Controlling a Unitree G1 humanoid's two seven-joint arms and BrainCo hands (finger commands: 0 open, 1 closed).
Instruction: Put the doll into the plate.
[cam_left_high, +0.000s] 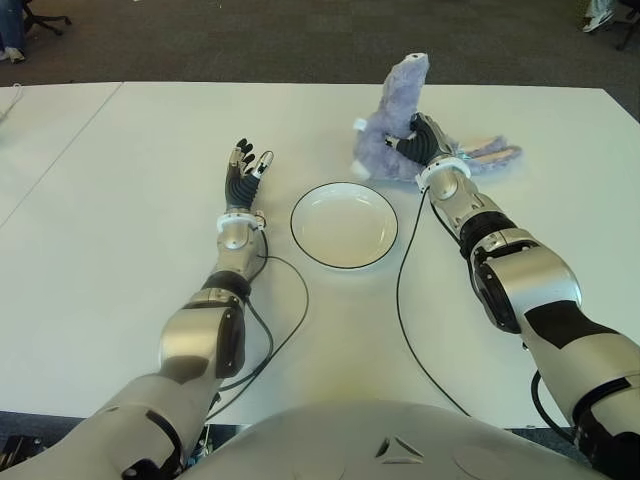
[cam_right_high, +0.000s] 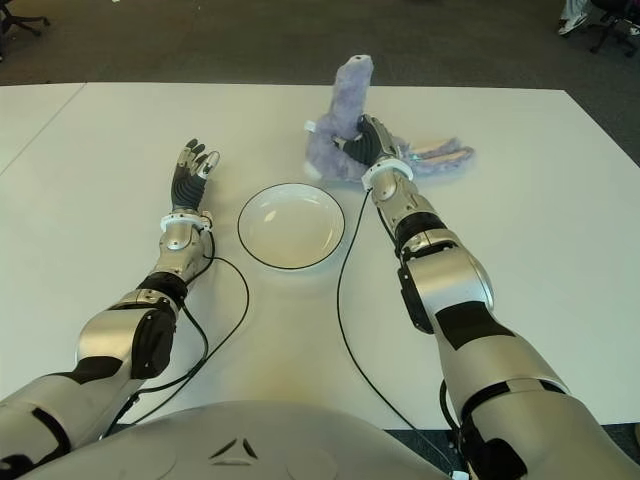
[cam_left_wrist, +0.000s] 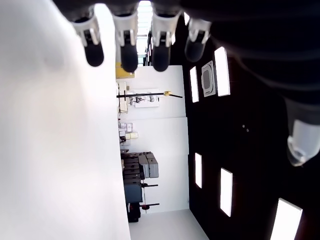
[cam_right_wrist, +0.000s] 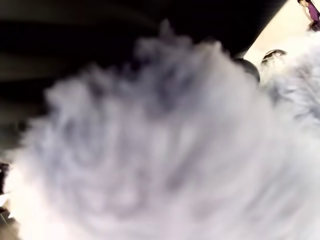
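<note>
My right hand (cam_left_high: 418, 141) is out at the far side of the white table (cam_left_high: 120, 260), pressed into the purple plush doll (cam_left_high: 395, 125). Fingers are wrapped on the doll's body; the right wrist view is mostly filled with lilac fur, so I read the hand as clamped on the doll. I can tell from the eye views that the doll is still resting on the table.

Doll sits beyond the plate and a bit to its right. One long fuzzy part sticks upright above the hand; a pale pink-and-purple limb (cam_left_high: 492, 154) lies flat on the table, pointing right of the wrist. A small white foot or tag shows at its lower left edge, nearest the plate.

Plate (cam_left_high: 344, 225): round, white, thin dark rim, centred in front of me between the two arms. Nothing in it. Doll is near its far right rim, not touching it.

My left hand (cam_left_high: 246, 168) shows left of the plate, fingers extended and loosely spread, nothing in them; left wrist view confirms straight fingertips (cam_left_wrist: 129, 56) with nothing between them.

Black cables (cam_left_high: 405, 300) run along the table from each wrist back toward my torso.
</note>
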